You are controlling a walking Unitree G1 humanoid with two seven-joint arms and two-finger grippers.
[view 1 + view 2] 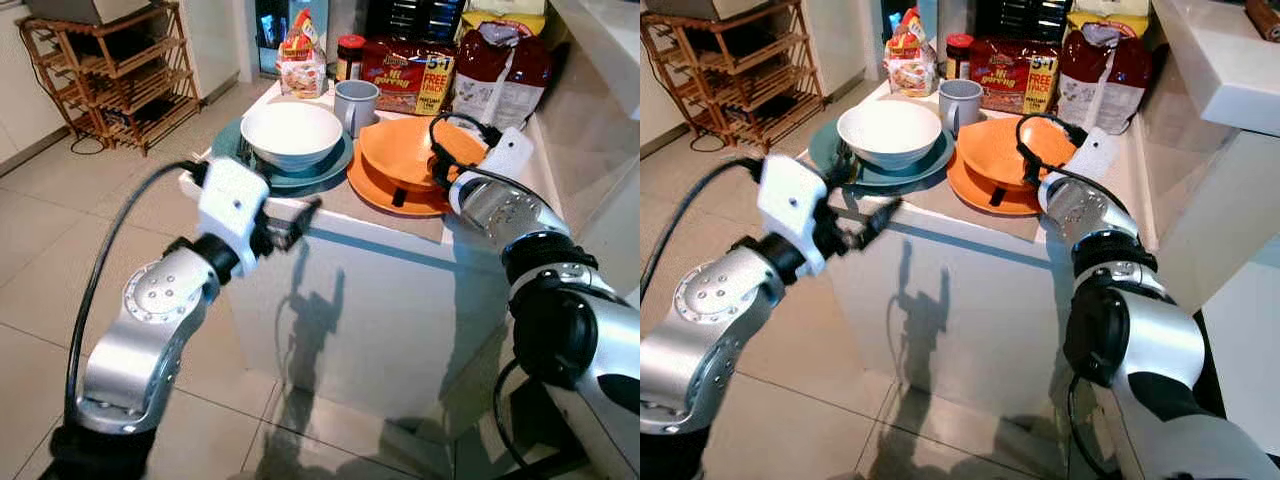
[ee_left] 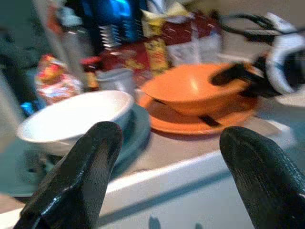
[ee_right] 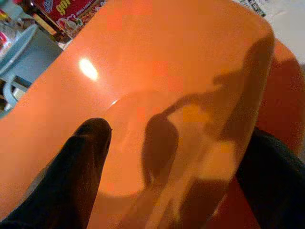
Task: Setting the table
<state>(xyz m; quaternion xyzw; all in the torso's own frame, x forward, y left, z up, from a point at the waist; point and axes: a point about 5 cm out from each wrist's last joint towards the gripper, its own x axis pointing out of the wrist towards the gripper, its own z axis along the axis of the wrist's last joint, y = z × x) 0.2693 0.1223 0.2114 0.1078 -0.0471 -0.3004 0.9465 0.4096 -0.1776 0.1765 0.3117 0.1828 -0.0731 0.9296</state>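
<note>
Left eye view: the right claw [image 1: 432, 165] is straddling the rim of the orange bowl [image 1: 415, 150], sitting upright on an orange plate [image 1: 375, 190] on the desk [image 1: 330, 215]; a mug [image 1: 355, 105] is standing at its ten o'clock; the left claw [image 1: 300, 215] is hovering spread and empty

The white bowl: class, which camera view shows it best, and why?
The left eye view: the white bowl shows whole, from above, on its teal plate. The right eye view shows it similarly. The left wrist view shows it side-on, blurred. The right wrist view shows the orange bowl.

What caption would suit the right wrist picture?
Right gripper straddling the orange bowl's rim, one finger inside, one outside.
</note>
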